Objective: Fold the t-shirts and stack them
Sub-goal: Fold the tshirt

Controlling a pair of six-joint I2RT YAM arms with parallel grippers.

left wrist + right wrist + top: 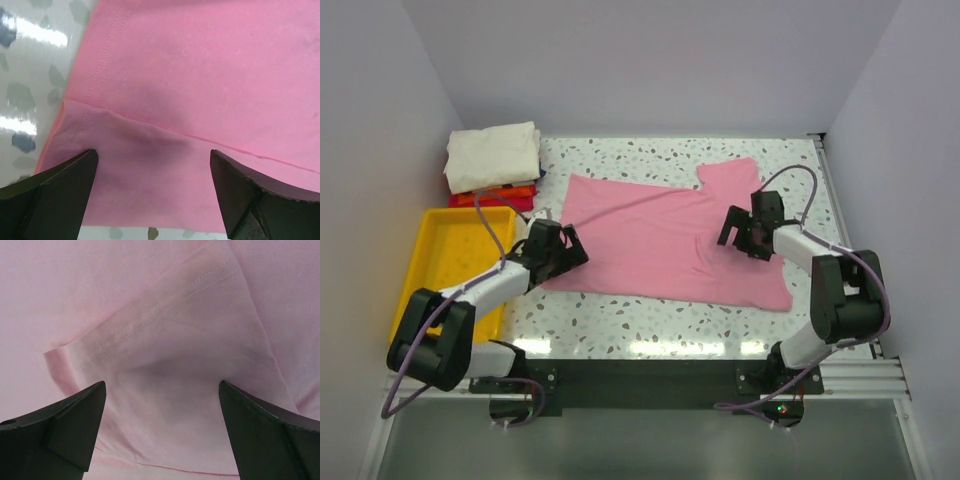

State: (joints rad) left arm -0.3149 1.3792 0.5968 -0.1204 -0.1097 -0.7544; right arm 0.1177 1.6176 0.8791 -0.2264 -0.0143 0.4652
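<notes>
Standing wide apart, the fingers of the left end effector (567, 250) frame the left edge of the pink t-shirt (655, 240). The right end effector (733, 228), equally parted, is over its right side. The shirt lies spread on the desk (620, 325). The folded t-shirts (492, 158) are stacked far left, behind a yellow tray (445, 265).

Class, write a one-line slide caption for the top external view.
Left gripper and right gripper, open, over opposite ends of the spread pink t-shirt.

Most of the orange shirt (510, 191) and red shirt (492, 201), out of sight under the cream shirt (492, 155).
</notes>
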